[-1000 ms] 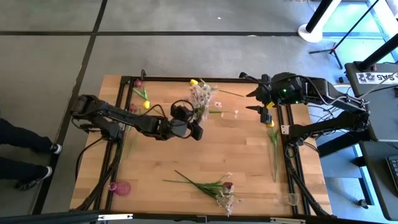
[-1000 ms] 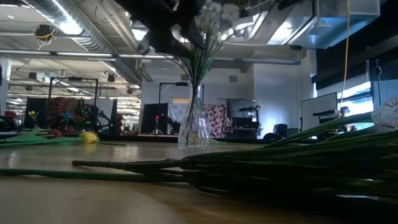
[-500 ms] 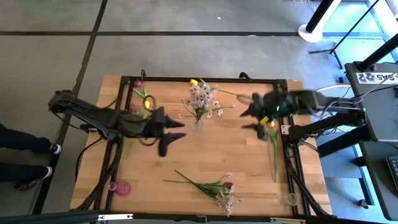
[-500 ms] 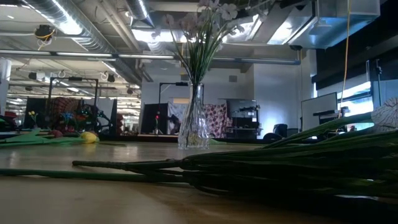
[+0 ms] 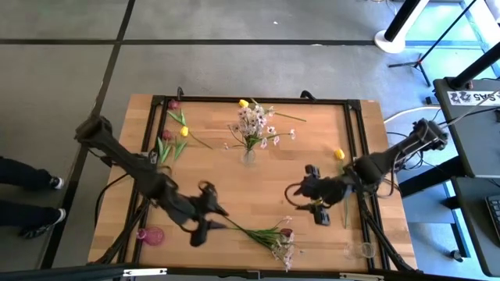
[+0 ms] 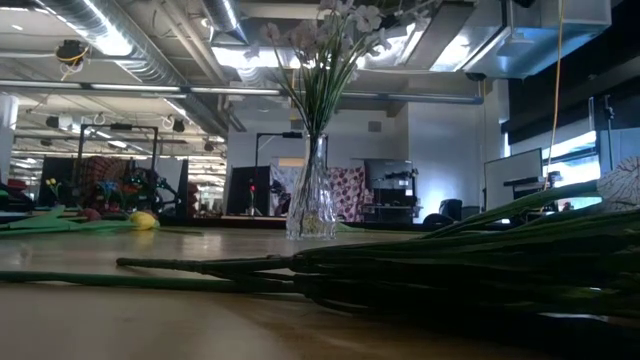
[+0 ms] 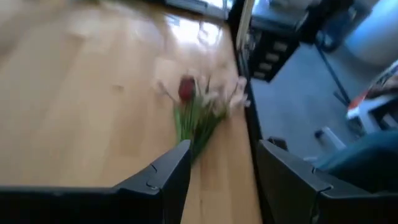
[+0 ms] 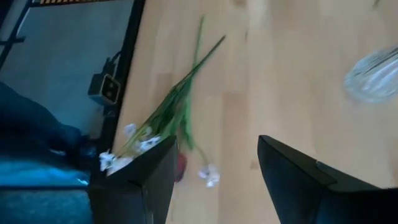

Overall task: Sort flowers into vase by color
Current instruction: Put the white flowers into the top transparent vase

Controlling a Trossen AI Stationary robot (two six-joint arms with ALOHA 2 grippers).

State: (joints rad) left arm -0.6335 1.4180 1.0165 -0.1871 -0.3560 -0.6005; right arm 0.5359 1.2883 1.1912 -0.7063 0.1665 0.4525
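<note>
On the left side of the pale wooden counter (image 5: 234,187), a small pink glass vase (image 5: 153,235) is seen empty near the front corner, while yellow and dark red tulip buds on green stems (image 5: 173,134) lie unsorted toward the back. The left gripper (image 5: 205,221) is held low beside the stem ends of a mixed bundle of green-stemmed flowers (image 5: 266,234) at the front edge, its jaws partly open with nothing between them. At the centre back, a clear glass vase (image 5: 248,156) already carries a spray of tiny white-pink blossoms (image 5: 254,125) — the only colour judged sorted. Further right, the right gripper (image 5: 311,195) hangs open and empty near a yellow tulip (image 5: 341,168) lying loose — most of the sorting is judged still to be done.
</note>
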